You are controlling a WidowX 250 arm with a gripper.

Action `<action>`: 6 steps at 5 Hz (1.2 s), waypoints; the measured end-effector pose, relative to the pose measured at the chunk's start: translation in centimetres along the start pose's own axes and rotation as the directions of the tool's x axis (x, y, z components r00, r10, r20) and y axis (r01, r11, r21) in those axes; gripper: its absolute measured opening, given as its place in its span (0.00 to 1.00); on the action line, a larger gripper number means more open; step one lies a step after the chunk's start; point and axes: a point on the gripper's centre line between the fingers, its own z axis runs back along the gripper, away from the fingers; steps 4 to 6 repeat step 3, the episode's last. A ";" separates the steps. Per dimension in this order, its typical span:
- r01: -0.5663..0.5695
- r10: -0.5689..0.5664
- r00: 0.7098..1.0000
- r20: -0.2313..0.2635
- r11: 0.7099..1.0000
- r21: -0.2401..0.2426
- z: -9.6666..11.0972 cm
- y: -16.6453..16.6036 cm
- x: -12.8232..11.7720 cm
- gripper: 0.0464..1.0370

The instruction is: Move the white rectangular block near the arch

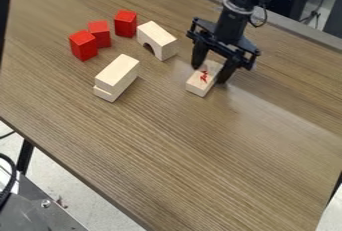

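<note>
The black gripper (210, 74) hangs low over the right part of the table, around the far part of a pale rectangular block (201, 81) with a red mark on top. Whether it holds this block I cannot tell. The pale arch (157, 39) stands to the left of the gripper and farther back, apart from the marked block, with its opening facing the lower left. Left of the marked block and below the arch, a pale rectangular block (119, 71) lies on another pale block (104, 94), whose lower edge shows.
Red blocks stand at the upper left: one (125, 23) beside the arch, another (99, 33) farther left, and a third (83, 45) in front of that. The wooden table (200, 150) has its near edge running diagonally across the lower left.
</note>
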 end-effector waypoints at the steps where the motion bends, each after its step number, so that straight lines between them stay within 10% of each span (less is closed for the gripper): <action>1: 0.002 -0.001 1.000 0.014 1.000 -0.015 0.4 0.2 -0.1 0.98; 3: -0.051 0.068 0.989 0.128 0.989 -0.138 6.0 4.6 -0.7 0.96; 6: -0.051 0.068 0.989 0.128 0.989 -0.138 6.0 4.6 -0.7 0.96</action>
